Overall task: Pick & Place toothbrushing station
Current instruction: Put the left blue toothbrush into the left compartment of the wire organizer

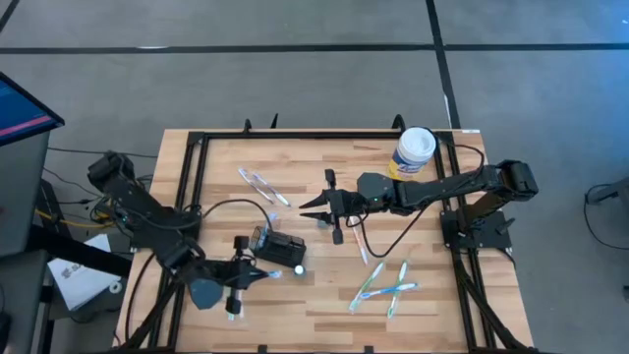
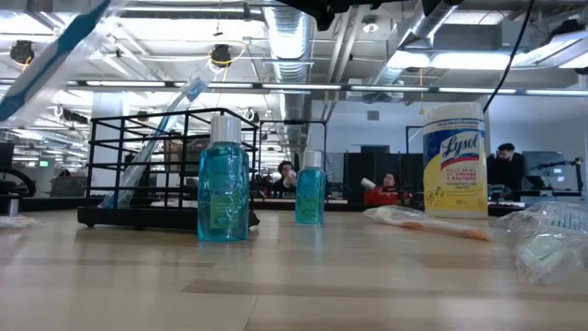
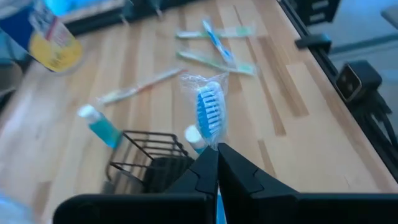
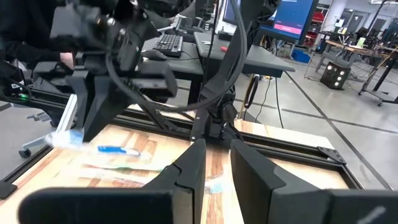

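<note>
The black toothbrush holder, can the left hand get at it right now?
Probably yes. The holder sits right beside the left hand with bare table between, but that hand is shut on a wrapped toothbrush, so it can't grasp the holder.

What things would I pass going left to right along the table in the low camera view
Black wire rack → large blue bottle → small blue bottle → wrapped toothbrush lying flat → yellow wipes canister → crumpled clear wrapper at the right edge.

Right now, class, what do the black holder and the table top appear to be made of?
Black holder: thin metal wire by the look, dark coated; you see straight through its open grid. Table top: wood, pale planks with visible grain and seams, matt finish.
</note>
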